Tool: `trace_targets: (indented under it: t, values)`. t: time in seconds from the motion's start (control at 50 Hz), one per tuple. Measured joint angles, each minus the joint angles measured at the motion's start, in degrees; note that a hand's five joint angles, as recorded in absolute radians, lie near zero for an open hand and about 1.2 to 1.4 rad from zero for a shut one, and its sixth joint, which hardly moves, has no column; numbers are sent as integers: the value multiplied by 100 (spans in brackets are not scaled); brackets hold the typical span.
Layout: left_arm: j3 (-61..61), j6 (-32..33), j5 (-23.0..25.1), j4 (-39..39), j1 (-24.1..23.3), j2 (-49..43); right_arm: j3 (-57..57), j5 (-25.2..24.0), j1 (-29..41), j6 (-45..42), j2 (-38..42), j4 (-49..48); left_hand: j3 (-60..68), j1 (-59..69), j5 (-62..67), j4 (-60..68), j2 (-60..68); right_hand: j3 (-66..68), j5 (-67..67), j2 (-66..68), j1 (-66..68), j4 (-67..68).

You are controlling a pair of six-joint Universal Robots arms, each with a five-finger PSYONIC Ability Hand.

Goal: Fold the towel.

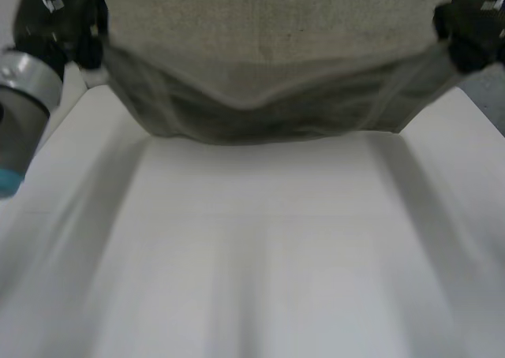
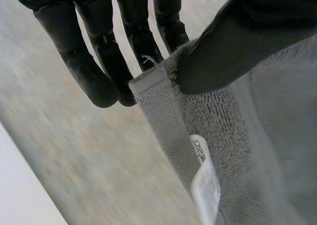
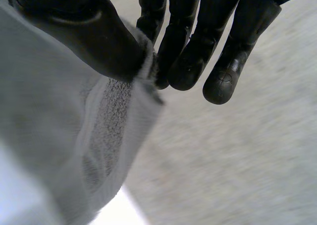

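Note:
A grey-beige towel (image 1: 260,74) hangs lifted above the white table (image 1: 260,247), stretched between my two hands and sagging in the middle. My left hand (image 1: 59,23) pinches one upper corner between thumb and fingers. In the left wrist view that hand (image 2: 233,41) grips the towel corner (image 2: 163,86), with a white label (image 2: 203,180) hanging just below. My right hand (image 1: 469,27) pinches the other upper corner. The right wrist view has the thumb of my right hand (image 3: 94,31) pressing the towel edge (image 3: 114,116) against the fingers.
My left arm's grey joint (image 1: 24,98) with its light-blue cap stands beside the table's left side.

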Motion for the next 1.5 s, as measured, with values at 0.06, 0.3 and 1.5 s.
trace_targets:
  t: [0.06,0.3,1.5]
  values:
    - [-380,19,99,-138,53,51,287,-115,-30,-92,-52,242,3,0,0,0,0,0,0,0,0,0]
    - [-2965,339,942,-212,715,1521,2318,-649,-844,-1058,-1290,705,9,2,0,0,0,0,0,0,0,0]
    - [571,1384,-241,140,-291,-3101,-300,727,58,-1158,2825,-193,-64,2,-7,-18,-14,-485,-551,-489,-502,-474]
